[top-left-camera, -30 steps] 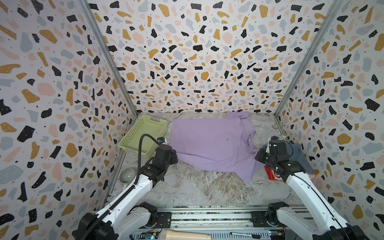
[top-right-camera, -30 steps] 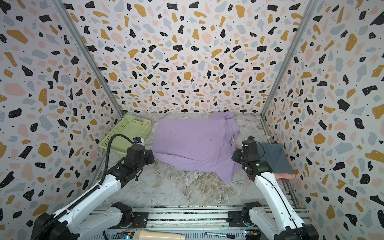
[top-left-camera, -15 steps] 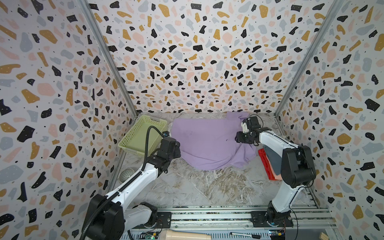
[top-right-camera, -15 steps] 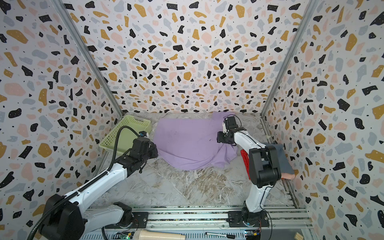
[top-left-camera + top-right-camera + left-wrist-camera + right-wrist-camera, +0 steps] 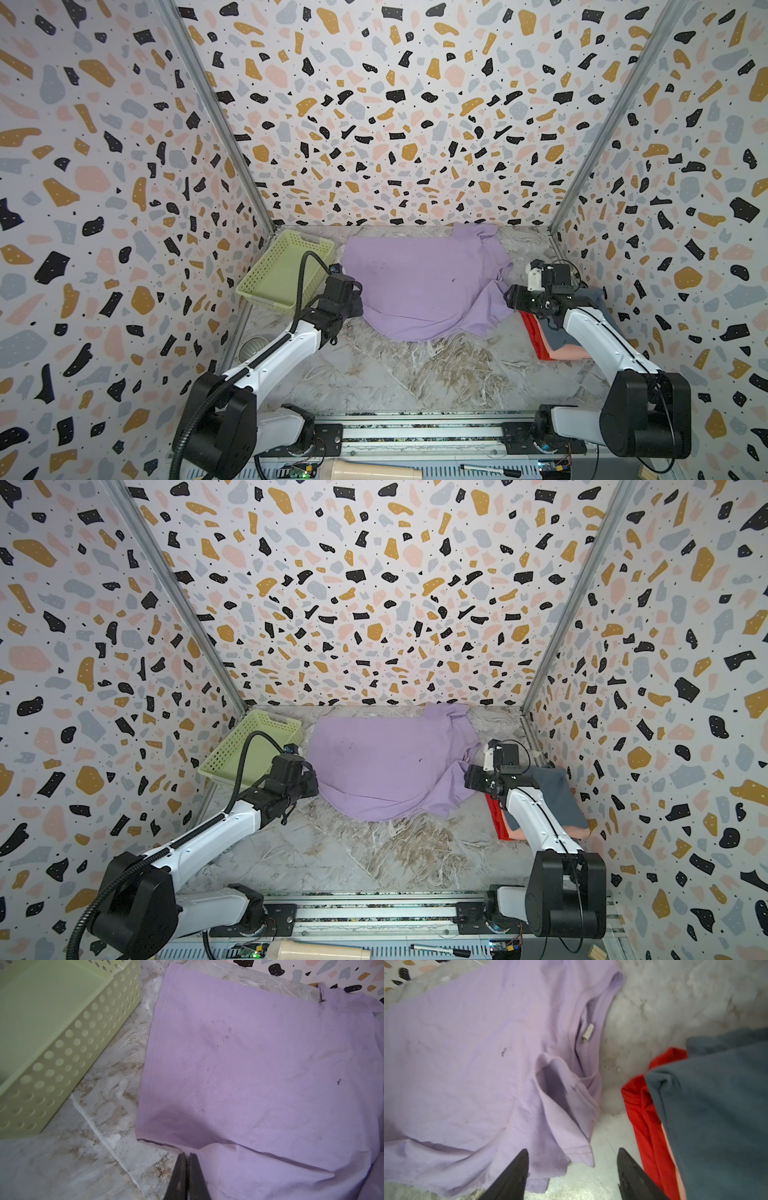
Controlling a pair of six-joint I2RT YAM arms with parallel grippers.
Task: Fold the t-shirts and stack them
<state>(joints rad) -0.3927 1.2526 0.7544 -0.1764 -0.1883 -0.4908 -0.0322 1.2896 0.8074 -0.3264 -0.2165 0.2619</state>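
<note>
Sleeve (image 5: 564, 1105) of the lavender t-shirt (image 5: 419, 282) lies just ahead of the open right end effector (image 5: 572, 1150); the left end effector (image 5: 186, 1155) grips its hem (image 5: 145, 1093), closed.

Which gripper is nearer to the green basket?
Left. The left gripper is shut on the purple shirt's near corner, just beside the basket. The right gripper stands open on the far side of that shirt, next to the folded stack.
</note>
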